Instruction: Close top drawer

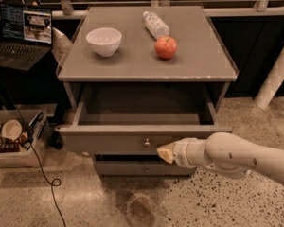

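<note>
Floor (85, 202) of speckled stone fills the bottom of your view, and on it stands a grey cabinet (132, 60) whose back edge runs up close to the top of the picture. The robot's pale arm (246, 157) enters from the lower right, cut off by the frame, so you see nothing of the base behind it. The top drawer (109, 141) stands pulled well out beneath the cabinet's top, its front panel facing you and its inside in shadow; what you can see of the inside looks bare. To the left, an open laptop (23, 34) is clipped by the edge, and below it a clear bin (0, 157) of odds and ends is only partly in view. A narrower drawer (128, 167) sits shut under the open one, its right part hidden behind the arm. On the cabinet top rest a white bowl (104, 40), a clear bottle (156, 24) lying on its side and a red apple (165, 47) just in front of the bottle. The gripper (165, 153) is at the lower edge of the top drawer's front, just right of its small round knob (147, 143). Only a yellowish tip shows, so you cannot tell whether it holds anything, or whether it touches the panel.
</note>
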`<state>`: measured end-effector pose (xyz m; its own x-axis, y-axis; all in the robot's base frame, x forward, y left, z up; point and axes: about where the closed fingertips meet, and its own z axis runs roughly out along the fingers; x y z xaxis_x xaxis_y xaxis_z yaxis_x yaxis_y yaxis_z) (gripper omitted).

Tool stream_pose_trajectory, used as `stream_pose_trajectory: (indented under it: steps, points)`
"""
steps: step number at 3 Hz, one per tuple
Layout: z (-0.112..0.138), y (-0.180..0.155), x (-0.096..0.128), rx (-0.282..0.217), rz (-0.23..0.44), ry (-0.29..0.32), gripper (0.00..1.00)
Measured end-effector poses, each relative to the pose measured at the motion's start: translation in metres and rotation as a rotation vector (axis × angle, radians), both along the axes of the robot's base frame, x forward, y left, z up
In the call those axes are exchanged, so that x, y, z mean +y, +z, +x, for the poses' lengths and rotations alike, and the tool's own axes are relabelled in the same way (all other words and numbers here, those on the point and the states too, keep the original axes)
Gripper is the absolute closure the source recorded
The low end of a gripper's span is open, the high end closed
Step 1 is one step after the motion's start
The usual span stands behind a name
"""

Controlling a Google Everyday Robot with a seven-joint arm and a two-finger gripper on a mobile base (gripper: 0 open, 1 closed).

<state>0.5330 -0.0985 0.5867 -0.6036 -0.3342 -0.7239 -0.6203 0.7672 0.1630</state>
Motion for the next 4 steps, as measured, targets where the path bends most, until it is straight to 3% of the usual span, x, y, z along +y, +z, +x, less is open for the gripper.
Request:
stream_pose_trajectory:
  steps: [1,2,3,4]
  points:
    - [0.038,0.016,-0.009,-0.043,-0.032,-0.011,1.00]
    - [0.039,0.016,-0.009,-0.048,-0.034,-0.011,1.00]
    - [0.067,0.031,-0.015,-0.137,-0.071,-0.031,1.00]
    - [0.076,0.035,-0.016,-0.166,-0.084,-0.028,1.00]
